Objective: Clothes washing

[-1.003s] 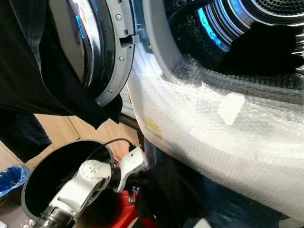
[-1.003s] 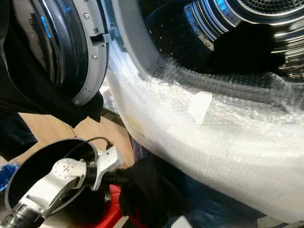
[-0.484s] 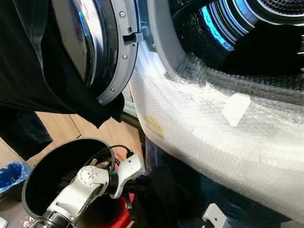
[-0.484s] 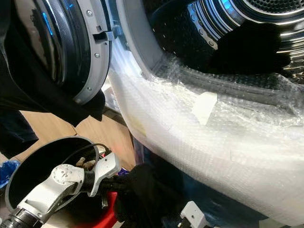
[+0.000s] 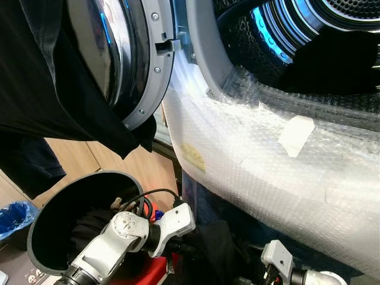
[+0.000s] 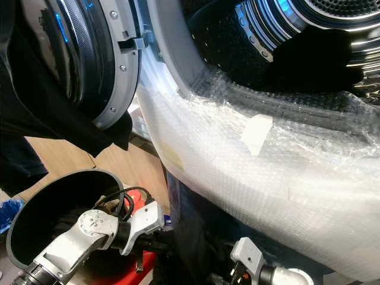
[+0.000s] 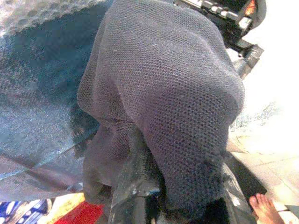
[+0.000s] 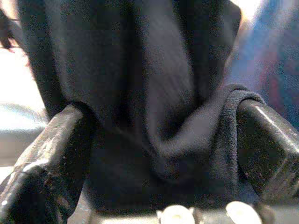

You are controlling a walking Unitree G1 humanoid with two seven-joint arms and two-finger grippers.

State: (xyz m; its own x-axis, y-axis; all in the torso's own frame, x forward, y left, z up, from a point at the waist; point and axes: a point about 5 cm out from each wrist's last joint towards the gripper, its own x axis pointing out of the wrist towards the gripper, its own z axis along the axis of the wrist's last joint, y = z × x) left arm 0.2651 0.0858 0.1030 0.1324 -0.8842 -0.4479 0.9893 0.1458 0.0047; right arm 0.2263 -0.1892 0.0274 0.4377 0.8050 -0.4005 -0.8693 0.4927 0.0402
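Left gripper (image 7: 154,196) closed on dark knit garment (image 7: 168,93) below bubble-wrapped washer front (image 5: 267,160). Right gripper (image 8: 159,154) fingers spread, same cloth bunched between. Beside black bucket (image 5: 44,219).

Garment (image 7: 163,102): dark grey, fine waffle-like knit texture under light; reads near-black in right wrist view; left hand (image 7: 140,196) fingers black, draped by it; right hand (image 8: 159,186) fingers black, scuffed. Arms: silver-white housings with black joints. Bin (image 5: 41,237): black inside, grey rim. Red container (image 5: 142,274) beneath. Washer door (image 5: 139,65): grey ring, dark glass with blue reflections. Drum (image 5: 332,18): chrome, perforated, blue highlights. Washer front (image 5: 249,160): white under clear bubble wrap; pale tape patch (image 5: 295,135). Floor (image 5: 77,160): tan wood.
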